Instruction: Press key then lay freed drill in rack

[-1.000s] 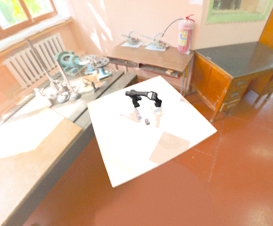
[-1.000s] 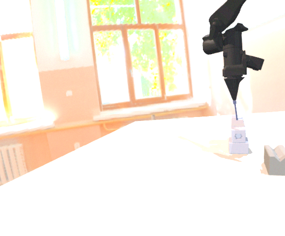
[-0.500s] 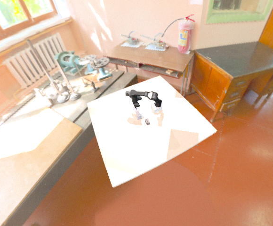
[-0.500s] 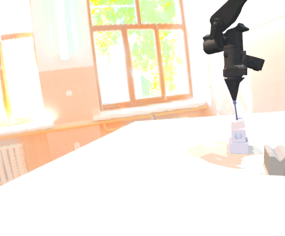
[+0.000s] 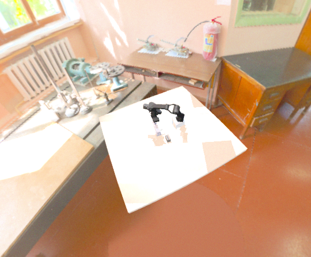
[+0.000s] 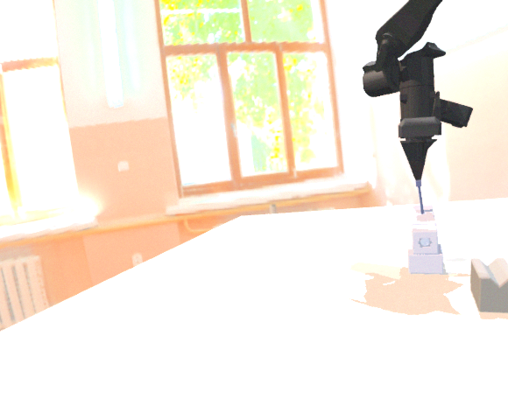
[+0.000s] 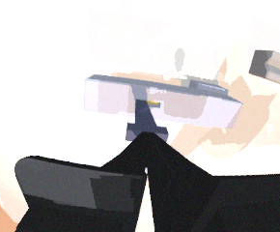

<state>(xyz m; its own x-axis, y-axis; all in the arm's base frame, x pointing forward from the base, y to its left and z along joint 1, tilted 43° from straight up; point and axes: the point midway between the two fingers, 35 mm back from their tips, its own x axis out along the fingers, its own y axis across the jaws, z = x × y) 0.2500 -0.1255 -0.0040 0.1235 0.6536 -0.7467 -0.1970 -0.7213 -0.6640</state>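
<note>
My gripper (image 5: 156, 120) (image 6: 418, 178) (image 7: 147, 138) is shut, with the dark blue key between its fingertips. Its tips meet the top of the dark blue key (image 6: 420, 197) (image 7: 143, 115), a thin upright piece with a wider head. The key's lower end reaches the pale lilac block (image 5: 156, 128) (image 6: 419, 248) (image 7: 113, 99). A small yellow spot (image 7: 154, 103) shows beside the key in the wrist view. A round end (image 6: 424, 241) sits in the block's near face; I cannot tell how much of the drill it shows. The grey V-notched rack (image 5: 168, 138) (image 6: 497, 296) (image 7: 278, 69) stands apart, with its notch empty.
The white table (image 5: 161, 171) (image 6: 200, 353) carries the arm, the block and the rack. A white box (image 5: 178, 122) sits by the arm's base. Pale tan patches lie around the block and the rack. Workbenches and a desk (image 5: 283, 66) stand beyond the table's edges.
</note>
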